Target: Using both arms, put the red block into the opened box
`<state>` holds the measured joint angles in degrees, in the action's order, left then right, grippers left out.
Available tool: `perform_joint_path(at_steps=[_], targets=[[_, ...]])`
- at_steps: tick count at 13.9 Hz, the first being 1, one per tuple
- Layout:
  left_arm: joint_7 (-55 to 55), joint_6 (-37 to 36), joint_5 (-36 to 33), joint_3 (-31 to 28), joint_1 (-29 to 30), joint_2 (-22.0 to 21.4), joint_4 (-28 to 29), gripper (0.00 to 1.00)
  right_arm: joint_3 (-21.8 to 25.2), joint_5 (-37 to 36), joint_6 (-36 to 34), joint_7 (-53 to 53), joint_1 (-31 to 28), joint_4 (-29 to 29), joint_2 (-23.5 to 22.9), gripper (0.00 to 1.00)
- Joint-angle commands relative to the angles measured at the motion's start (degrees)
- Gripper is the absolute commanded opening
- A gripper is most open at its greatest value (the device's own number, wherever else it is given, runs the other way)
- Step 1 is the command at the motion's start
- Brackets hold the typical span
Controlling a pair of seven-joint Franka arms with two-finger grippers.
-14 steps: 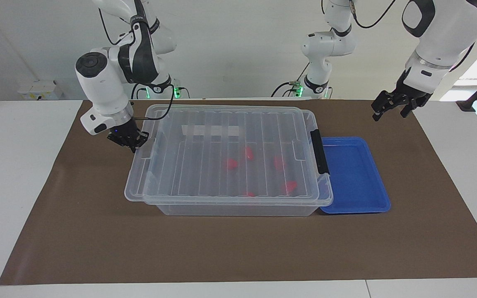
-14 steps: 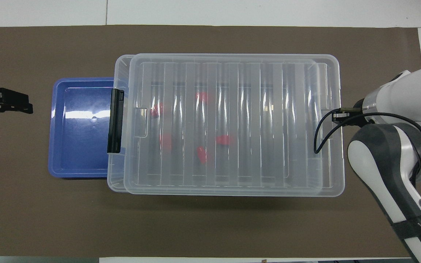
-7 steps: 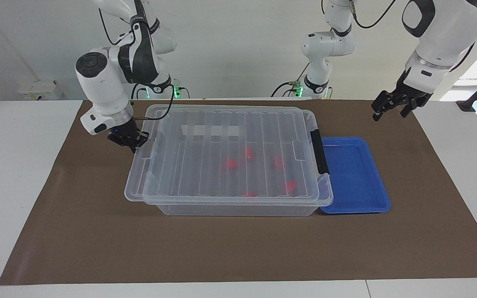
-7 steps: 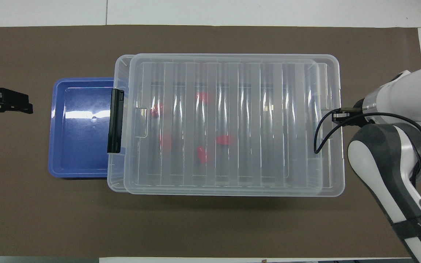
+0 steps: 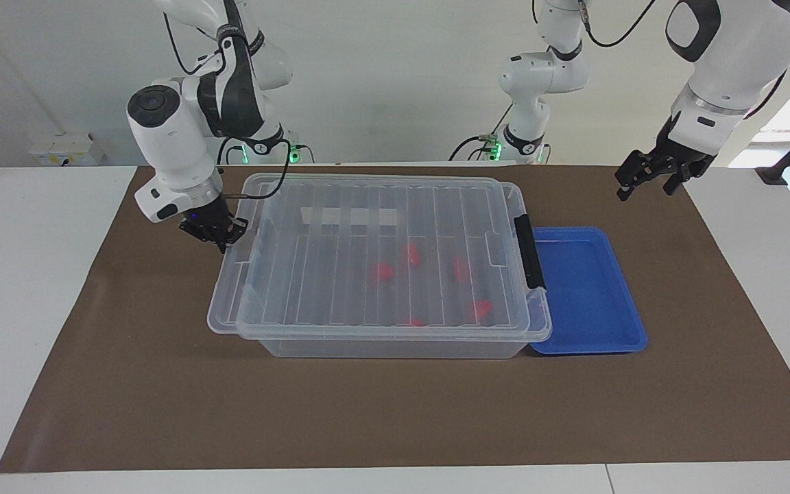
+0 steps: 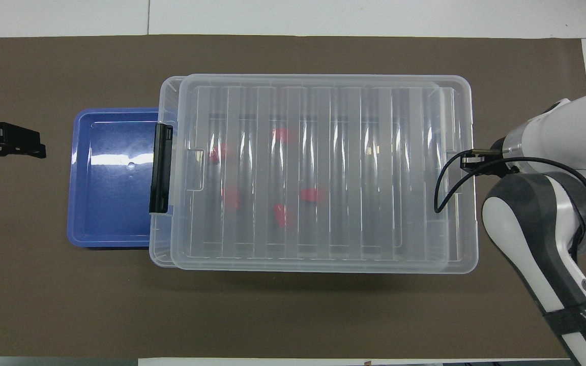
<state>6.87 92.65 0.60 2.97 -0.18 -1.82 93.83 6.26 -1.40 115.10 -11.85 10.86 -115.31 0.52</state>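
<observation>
right gripper (image 5: 219, 237): jaws together, at lid (image 5: 381, 254) edge of box (image 5: 395, 346)
left gripper (image 5: 649, 180): jaws apart, waited over mat (image 5: 395, 412)
red blocks (image 5: 382, 272): inside box

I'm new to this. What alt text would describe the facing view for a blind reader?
A clear box with its ribbed lid on holds red blocks. The right gripper, shut, sits at the lid's end; the left gripper waits open above the mat beside a blue tray.
</observation>
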Motion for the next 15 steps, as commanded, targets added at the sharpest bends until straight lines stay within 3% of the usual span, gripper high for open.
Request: perform_joint_path(at_steps=[1,10,15], targets=[[-1.0,0.8,-0.2,0.4,0.9,-1.5,1.7,1.00,-2.0,1.7,1.7,-1.9,-0.1,-1.8,0.2,0.00],[-1.0,0.8,-0.2,0.4,0.9,-1.5,1.7,1.00,-2.8,1.8,1.5,-3.4,-0.3,-1.8,0.2,0.00],[-1.0,0.7,-0.2,0.4,0.9,-1.5,1.8,1.00,-2.7,1.8,-2.1,-3.2,-1.0,0.4,0.2,0.00]])
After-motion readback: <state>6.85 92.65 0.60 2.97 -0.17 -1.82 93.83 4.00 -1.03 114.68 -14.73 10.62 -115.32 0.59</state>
